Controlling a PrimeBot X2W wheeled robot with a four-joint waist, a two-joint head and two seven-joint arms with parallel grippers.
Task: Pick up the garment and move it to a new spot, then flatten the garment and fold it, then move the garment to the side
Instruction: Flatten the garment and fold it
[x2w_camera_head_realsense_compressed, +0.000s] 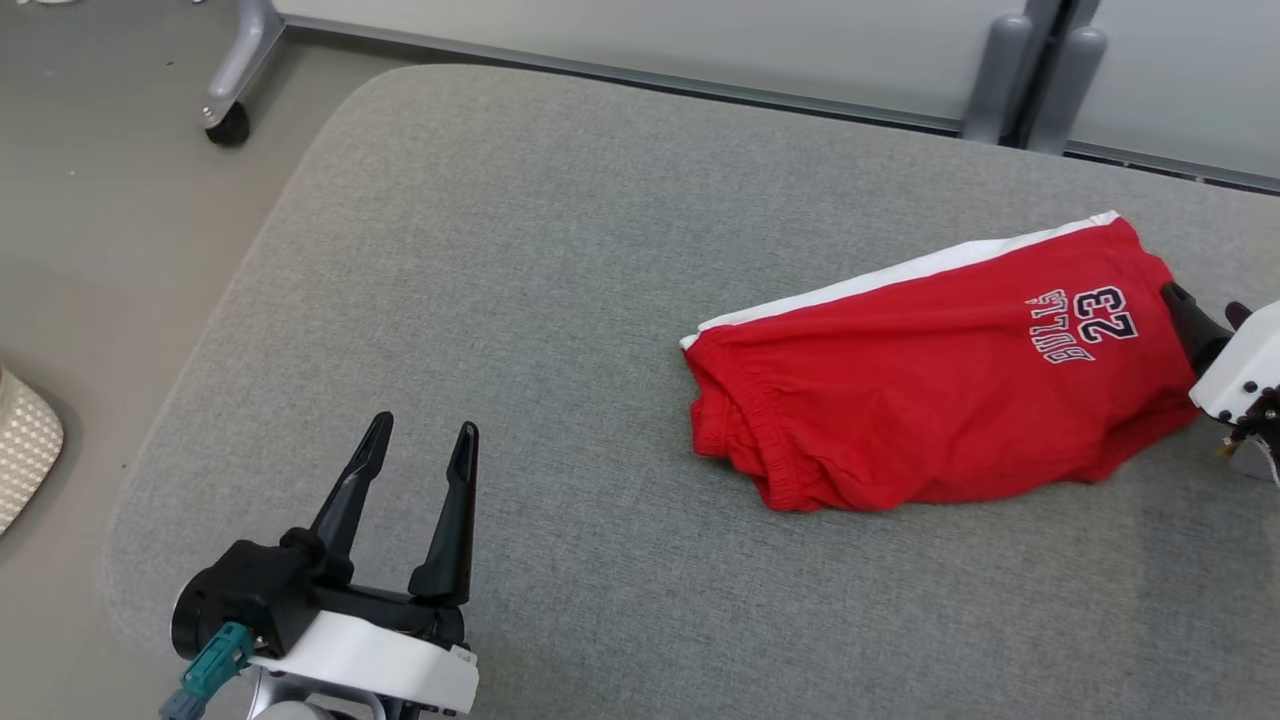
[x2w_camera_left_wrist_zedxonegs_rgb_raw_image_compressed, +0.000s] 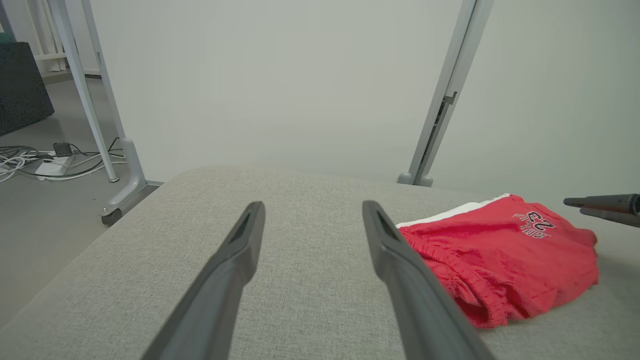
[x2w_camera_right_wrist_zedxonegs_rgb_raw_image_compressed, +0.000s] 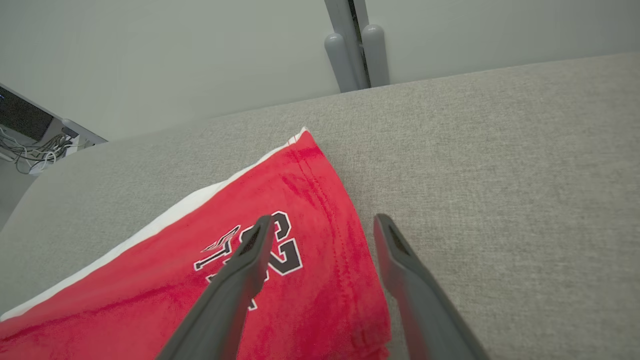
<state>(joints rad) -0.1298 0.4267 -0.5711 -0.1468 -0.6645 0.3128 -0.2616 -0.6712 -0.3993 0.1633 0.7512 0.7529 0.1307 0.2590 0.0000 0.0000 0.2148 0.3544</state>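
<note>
Nearest the head camera, the left tool (x2w_camera_head_realsense_compressed: 424, 426) hung at the lower left with its two dark fingers spread wide and nothing between them. It stood over bare grey fabric of the padded surface (x2w_camera_head_realsense_compressed: 500, 250), well apart from the garment (x2w_camera_head_realsense_compressed: 930, 400). From its own wrist camera the garment lay off to the right of the fingers, beyond the right-hand one.

At the right edge of the head view the right tool (x2w_camera_head_realsense_compressed: 1207, 303) reached in from a white wrist housing, its jaws likewise fully apart and gripping nothing. Its wrist camera showed it straddling the hemmed end of the garment: one finger (x2w_camera_right_wrist_zedxonegs_rgb_raw_image_compressed: 240, 280) lay over the printed number, the other over bare surface just beside the hem. Whether either finger touched the cloth could not be told.

The garment was a pair of red shorts with a white stripe along the far side and "BULLS 23" printed near the hem. It lay loosely folded on the right half of the surface, its gathered waistband towards the middle and its hem at the right tool.

Beyond the surface stood pale partition panels (x2w_camera_head_realsense_compressed: 650, 40) on grey posts, one foot carrying a black caster (x2w_camera_head_realsense_compressed: 228, 125). Cables (x2w_camera_left_wrist_zedxonegs_rgb_raw_image_compressed: 30, 162) trailed on the floor (x2w_camera_head_realsense_compressed: 100, 250) to the left.
</note>
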